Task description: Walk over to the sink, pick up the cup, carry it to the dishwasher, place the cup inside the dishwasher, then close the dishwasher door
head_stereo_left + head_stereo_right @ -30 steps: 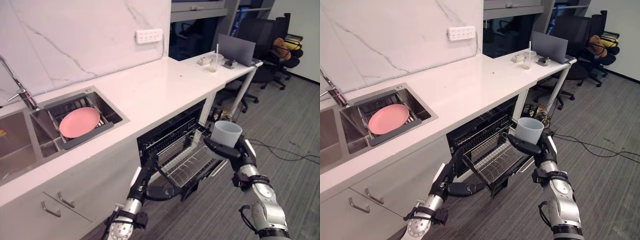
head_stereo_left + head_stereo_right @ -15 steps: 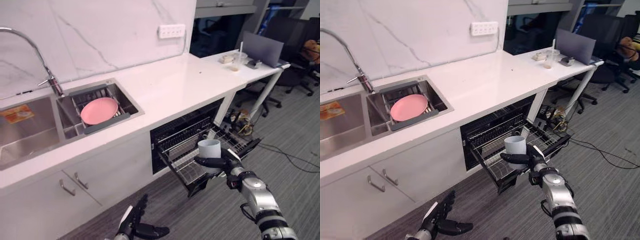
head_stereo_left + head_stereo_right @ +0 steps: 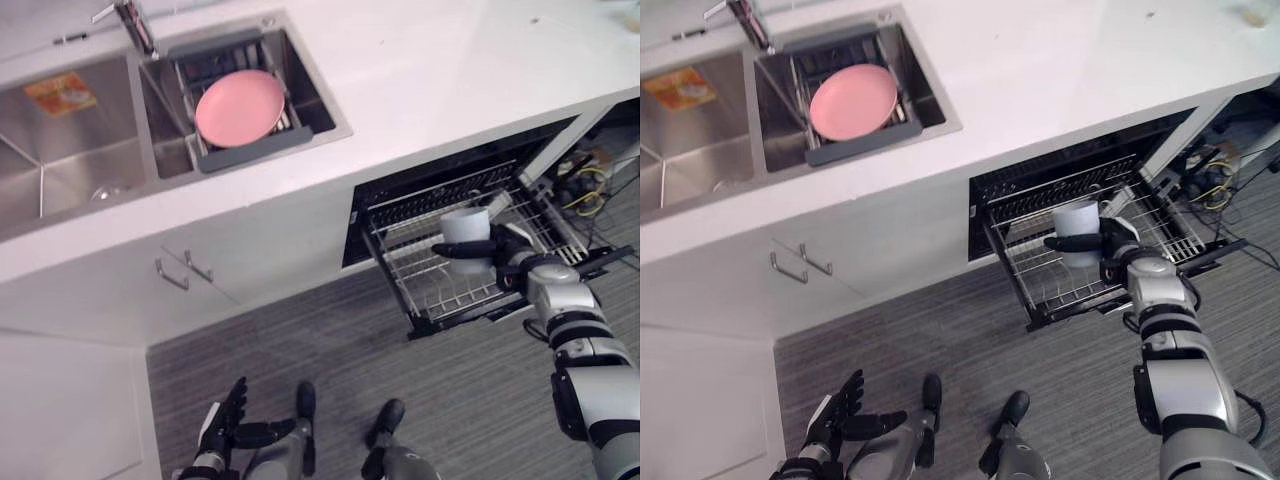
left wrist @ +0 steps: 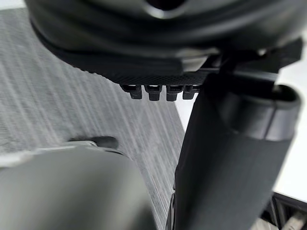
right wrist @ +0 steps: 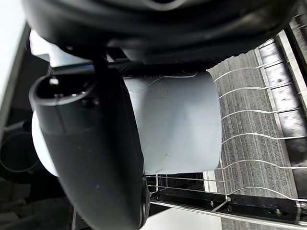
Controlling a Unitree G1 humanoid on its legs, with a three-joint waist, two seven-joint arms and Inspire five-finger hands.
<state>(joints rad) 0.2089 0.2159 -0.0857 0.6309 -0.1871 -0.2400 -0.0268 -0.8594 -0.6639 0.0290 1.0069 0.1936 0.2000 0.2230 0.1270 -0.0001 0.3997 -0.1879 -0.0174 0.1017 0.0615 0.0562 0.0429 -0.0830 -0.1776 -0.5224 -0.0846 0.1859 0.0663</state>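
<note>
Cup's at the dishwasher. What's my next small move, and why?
Probably lower the right hand slightly to set the cup on the rack: the hand is curled round the upright cup, held over the pulled-out rack, apparently not yet resting on it.

Silver-grey right arm [image 3: 588,352] — glossy black right hand [image 3: 508,252].

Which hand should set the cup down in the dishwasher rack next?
Right. The right hand is curled round the cup, which it holds over the pulled-out rack. The left hand hangs open low down, far from the rack.
</note>
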